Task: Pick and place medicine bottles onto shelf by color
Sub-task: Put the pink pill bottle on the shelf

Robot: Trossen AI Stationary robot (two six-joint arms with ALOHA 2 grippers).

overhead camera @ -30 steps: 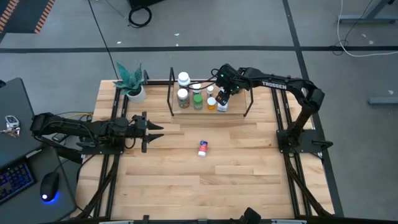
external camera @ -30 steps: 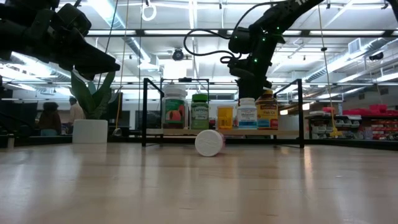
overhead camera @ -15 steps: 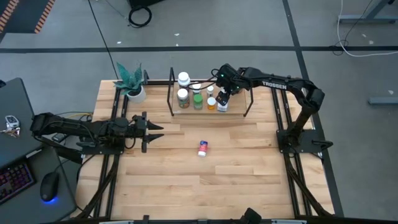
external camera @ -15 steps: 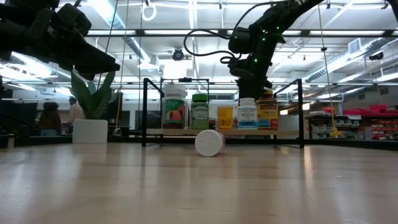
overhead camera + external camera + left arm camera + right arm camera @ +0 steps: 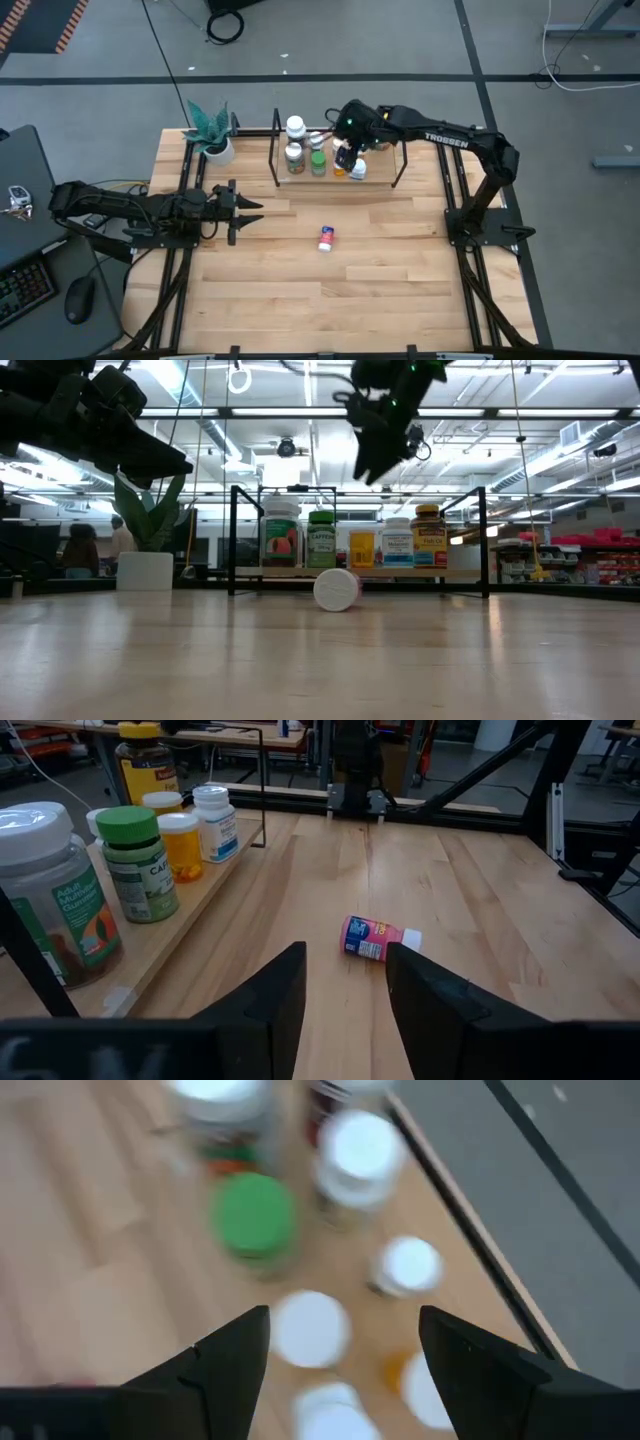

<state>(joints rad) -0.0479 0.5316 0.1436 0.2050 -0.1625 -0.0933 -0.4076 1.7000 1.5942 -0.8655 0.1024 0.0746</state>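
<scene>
The shelf (image 5: 372, 178) stands at the table's far edge, and several medicine bottles stand upright in a row on its pale base (image 5: 300, 572). Among them are a green one (image 5: 321, 538), an amber one with a yellow cap (image 5: 362, 547) and a small white one (image 5: 398, 542). A red-blue labelled bottle (image 5: 326, 238) lies on its side mid-table, with its white cap toward the low camera (image 5: 336, 589). My right gripper (image 5: 385, 460) hangs open above the row and holds nothing; its wrist view looks down on the caps (image 5: 255, 1215). My left gripper (image 5: 345, 980) waits open at the table's left, facing the lying bottle (image 5: 375, 937).
A white pot with a green plant (image 5: 215, 148) stands at the table's far left corner, beside the shelf's left post (image 5: 233, 540). Black rails (image 5: 455, 190) run along the table's sides. Bare wood lies around the lying bottle.
My right gripper has risen from the small orange bottle behind the white one on the shelf's right part and shifted toward the table's left, above the row. That bottle stays upright on the shelf. The left arm and the lying bottle have kept still.
</scene>
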